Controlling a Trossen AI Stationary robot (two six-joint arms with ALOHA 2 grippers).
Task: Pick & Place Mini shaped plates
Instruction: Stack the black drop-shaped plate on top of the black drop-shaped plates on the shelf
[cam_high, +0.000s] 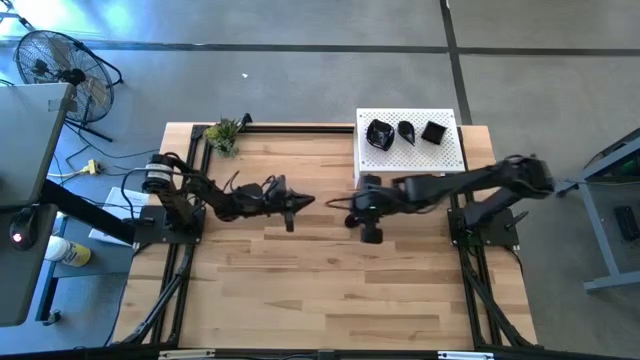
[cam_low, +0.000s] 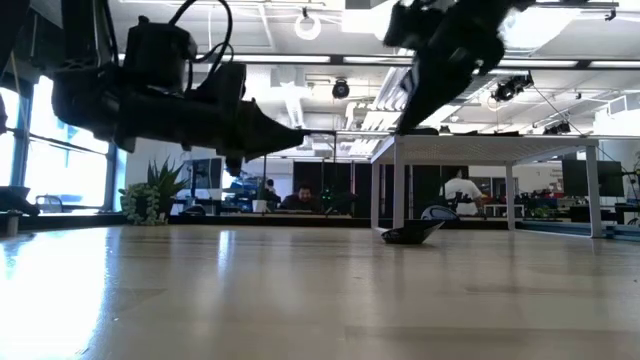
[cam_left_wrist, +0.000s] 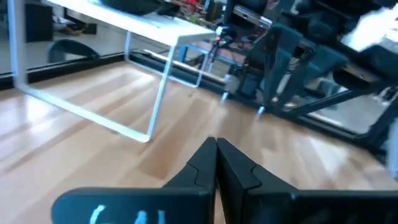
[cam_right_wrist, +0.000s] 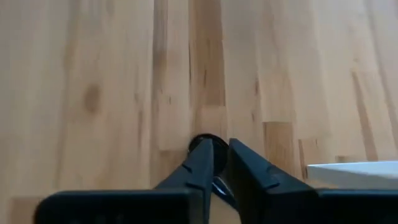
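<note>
The wooden tabletop (cam_high: 330, 280) takes up most of the high view, with a black frame running along its edges. At its far edge, toward the right arm's side, stands the white perforated platform (cam_high: 445, 155), a raised shelf on thin white legs. It carries three mini shaped plates in a row: a rounded wavy-edged plate (cam_high: 379, 135), a teardrop plate (cam_high: 407, 131) whose long axis runs roughly toward the tabletop's far edge (which end is the narrow one cannot be told), and a square plate (cam_high: 434, 132) turned slightly askew.

The two dark arms reach toward each other across the middle of the tabletop. The right claw (cam_high: 370, 232) points down at the wood just in front of the platform's near left corner. In its wrist view the fingers (cam_right_wrist: 202, 165) stand a narrow gap apart, with a small dark plate (cam_right_wrist: 205, 142) showing just past the tips; whether they pinch it cannot be told. The low view shows that plate (cam_low: 412, 234) lying on the wood beneath the right arm, a shallow dish with one edge rising to a point toward the platform.

The left claw (cam_high: 300, 204) hangs above the wood, well apart from the plates, its fingers (cam_left_wrist: 233, 168) pressed together on nothing.

A small green plant (cam_high: 224, 133) sits at the far left corner.
</note>
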